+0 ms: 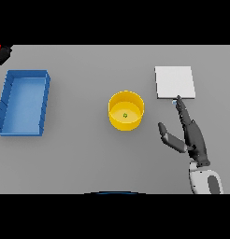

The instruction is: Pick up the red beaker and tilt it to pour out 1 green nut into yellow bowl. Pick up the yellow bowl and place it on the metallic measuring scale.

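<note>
The yellow bowl (126,110) stands upright near the middle of the grey table (79,158), and one small green nut (125,115) lies on its floor. To the bowl's right and a little farther back sits the metallic measuring scale (175,82), a pale flat square plate, apart from the bowl with bare table between them.

The right hand (189,135) comes in from the lower right on its white and grey arm. Its fingers are stretched out straight toward the scale, with the fingertips (178,99) just at the scale's near edge, and the thumb is spread out to the side, toward the bowl. It holds nothing and does not touch the bowl.

Far over on the left rests a blue tray (5,103), a long open box well apart from the bowl. At the table's far left corner a bit of red and black (1,52) shows, cut off by the edge, too little to tell what it is.
</note>
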